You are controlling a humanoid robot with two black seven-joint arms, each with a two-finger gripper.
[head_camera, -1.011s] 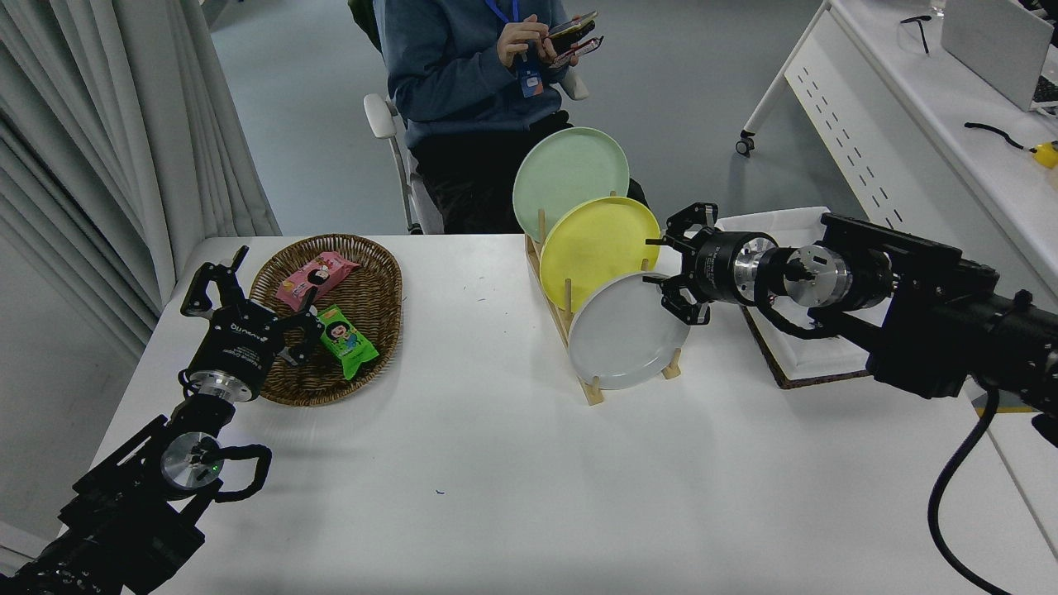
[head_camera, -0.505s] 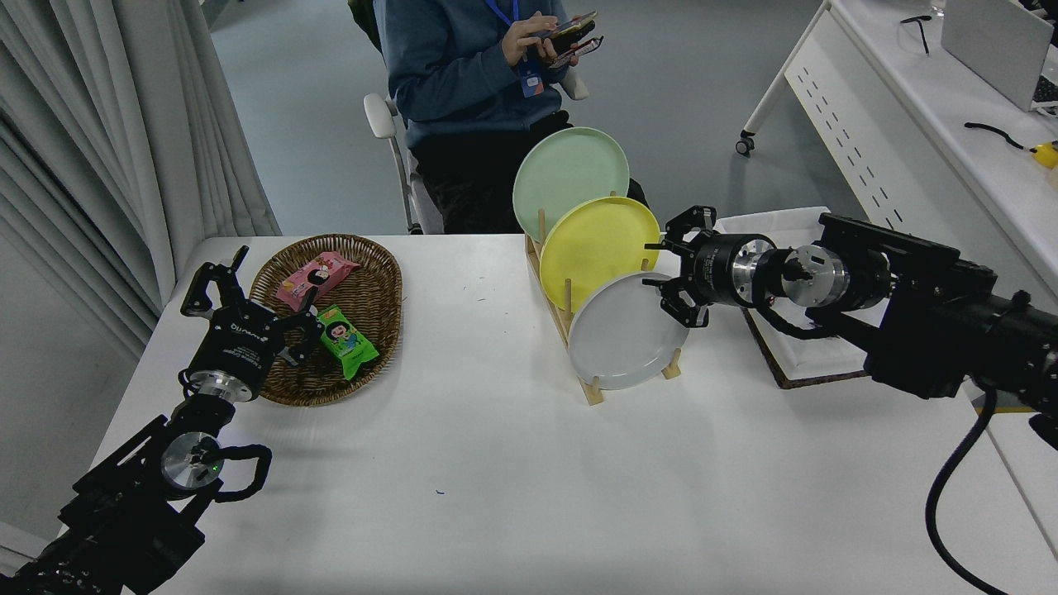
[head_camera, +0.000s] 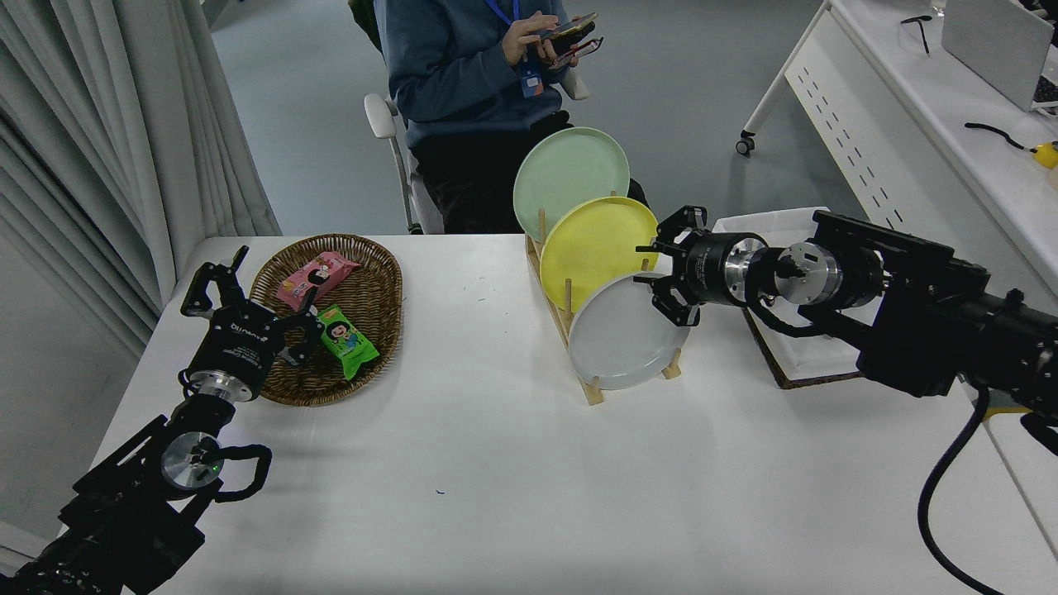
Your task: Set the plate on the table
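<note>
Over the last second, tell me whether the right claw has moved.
Yes. The right claw has shifted left, toward the wooden rack, and now overlaps the grey plate's upper right rim.

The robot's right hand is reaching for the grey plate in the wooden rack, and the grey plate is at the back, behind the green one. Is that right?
Not quite. The head view shows the grey plate at the front of the wooden rack, nearest the camera; the green plate is at the back. The right gripper is indeed reaching for it.
</note>
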